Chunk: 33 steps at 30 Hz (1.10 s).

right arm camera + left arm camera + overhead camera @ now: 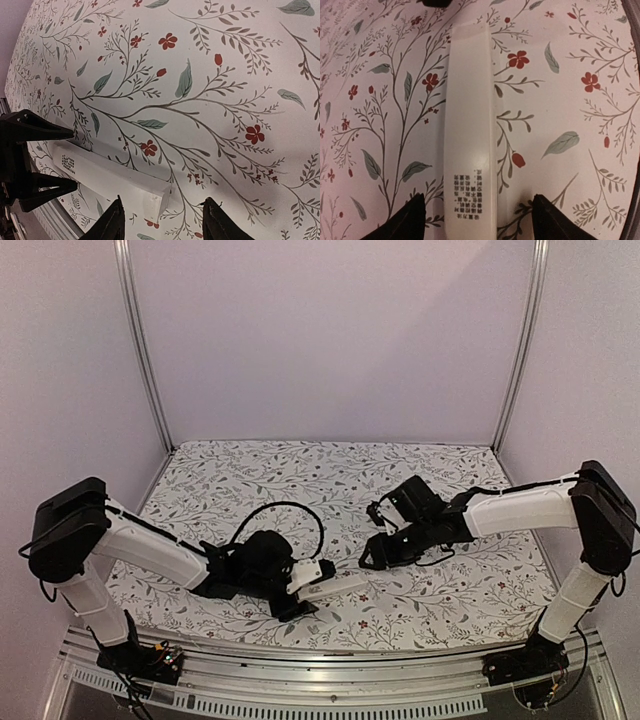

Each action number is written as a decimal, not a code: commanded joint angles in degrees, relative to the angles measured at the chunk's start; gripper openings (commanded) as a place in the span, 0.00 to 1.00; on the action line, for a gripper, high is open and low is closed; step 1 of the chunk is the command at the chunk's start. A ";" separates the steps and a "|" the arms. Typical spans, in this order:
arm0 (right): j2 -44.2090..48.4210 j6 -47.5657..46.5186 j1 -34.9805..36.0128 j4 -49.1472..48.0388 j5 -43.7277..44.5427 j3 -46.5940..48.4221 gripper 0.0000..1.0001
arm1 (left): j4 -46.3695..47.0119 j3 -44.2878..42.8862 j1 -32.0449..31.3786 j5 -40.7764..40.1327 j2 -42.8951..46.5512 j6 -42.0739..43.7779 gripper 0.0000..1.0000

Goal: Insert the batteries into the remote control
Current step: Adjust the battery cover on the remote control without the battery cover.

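Loading seems unstarted: the slim white plastic remote control [470, 125] lies on the floral counter [450, 590], left fingers [407, 222] spread astride one end, right fingers [112, 222] spread near the other, no batteries visible

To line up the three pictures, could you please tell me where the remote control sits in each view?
Top external: the remote control lies low centre, just right of the left gripper.
Left wrist: it runs upright down the middle.
Right wrist: it slants across the lower left.
Shared landmark: the left gripper's black fingers straddling the remote's printed end.
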<state>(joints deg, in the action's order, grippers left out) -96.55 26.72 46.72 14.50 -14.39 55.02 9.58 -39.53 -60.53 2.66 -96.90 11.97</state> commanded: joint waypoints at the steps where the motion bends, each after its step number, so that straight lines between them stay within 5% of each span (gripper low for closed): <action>1: -2.32 0.87 0.98 -1.12 -1.72 -0.88 0.51 | 0.51 -0.84 1.15 1.62 -0.82 -0.19 0.69; 10: -3.16 1.36 1.41 -0.90 -2.01 -0.93 0.43 | 0.78 -0.55 1.29 1.99 -1.06 -0.60 0.60; 23: -4.51 1.58 2.14 -0.77 -1.46 -0.45 0.39 | 3.84 1.44 2.00 4.91 8.01 -2.35 0.72; 33: -5.64 1.32 2.23 -0.62 -0.90 -0.49 0.38 | -0.41 -2.61 2.88 -10.31 1.18 -3.41 0.69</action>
<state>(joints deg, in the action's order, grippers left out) -100.92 27.73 48.49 13.63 -15.77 54.68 12.91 -39.94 -58.22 -1.78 -91.74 8.99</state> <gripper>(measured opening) 0.382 0.693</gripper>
